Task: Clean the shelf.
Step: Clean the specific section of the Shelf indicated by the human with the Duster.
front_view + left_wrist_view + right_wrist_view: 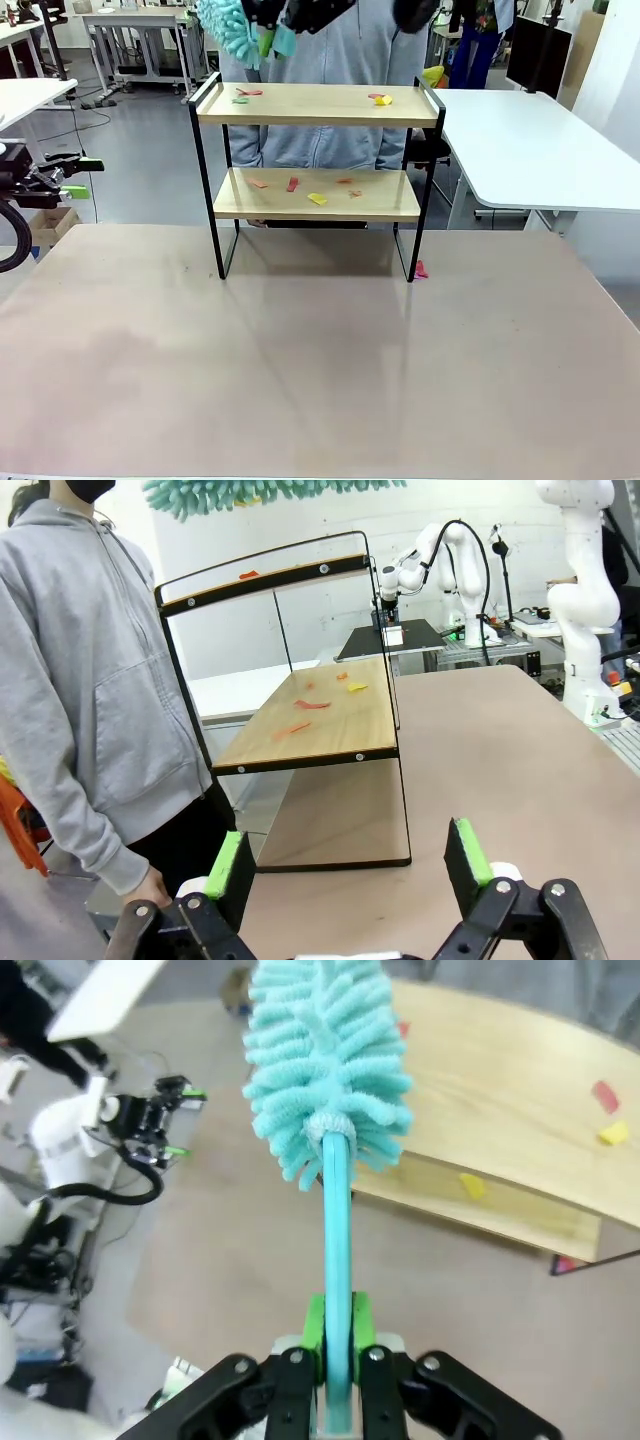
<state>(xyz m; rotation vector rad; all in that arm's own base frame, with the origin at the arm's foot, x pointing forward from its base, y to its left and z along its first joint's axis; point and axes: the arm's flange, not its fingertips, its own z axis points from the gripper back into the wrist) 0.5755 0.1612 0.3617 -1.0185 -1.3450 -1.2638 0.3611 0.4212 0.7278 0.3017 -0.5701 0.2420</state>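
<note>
The shelf (315,105) was seen at twelve o'clock on the beige tabletop (300,380), with paper scraps (317,199) scattered on both boards; one red scrap (421,269) lay by its foot at one o'clock; the left gripper (80,176), at nine o'clock, was held spread and empty; the right gripper (338,1325) was pinched on a teal duster (325,1060); white tables (520,140) and grey floor (140,160) were seen beyond.

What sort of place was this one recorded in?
Probably a lab or workshop, not a home: plain white work tables, cables trailing over a bare grey floor, and a small shelf strewn with coloured scraps.
</note>
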